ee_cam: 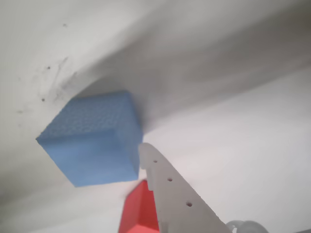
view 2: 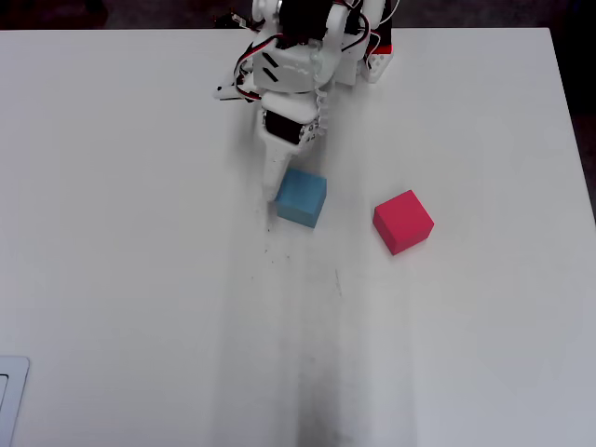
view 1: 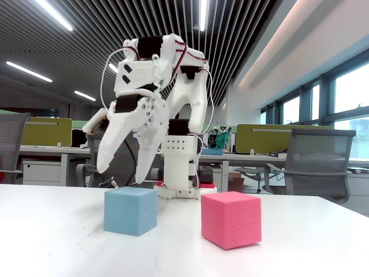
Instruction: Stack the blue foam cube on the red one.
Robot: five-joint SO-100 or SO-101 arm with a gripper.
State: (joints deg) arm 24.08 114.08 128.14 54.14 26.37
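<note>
Nearest the fixed camera, the red one (view 1: 231, 219) rests flat on the white desk (view 1: 52, 242), untouched and with its top face bare. In the overhead view it (view 2: 403, 222) lies to the right of the blue foam cube (view 2: 302, 197) and slightly nearer the bottom of the picture, the two well apart with clear desk between them.

The blue foam cube (view 1: 131, 210) also sits flat on the desk, left of the red one in the fixed view and a little farther back. It is turned at a slight angle to the desk edges in the overhead view. Being a cube, it has no long axis to favour.

Farthest back, the hand (view 1: 124, 166) hangs above the blue cube with its tips pointing down, offset toward the cube's left rear edge in the fixed view. The fingers stand spread apart and grip nothing; no contact with the foam is visible. The wrist view shows one finger (ee_cam: 170, 187) beside the cube's right corner, with the blue cube (ee_cam: 92, 141) up and left of it and part of the red one (ee_cam: 138, 208) lower in that picture.

Judgement: the pick is not yet made. The cube lies almost directly below the hand, slightly toward the camera side, so the descent needs a small correction before the fingers can straddle two opposite faces.
</note>
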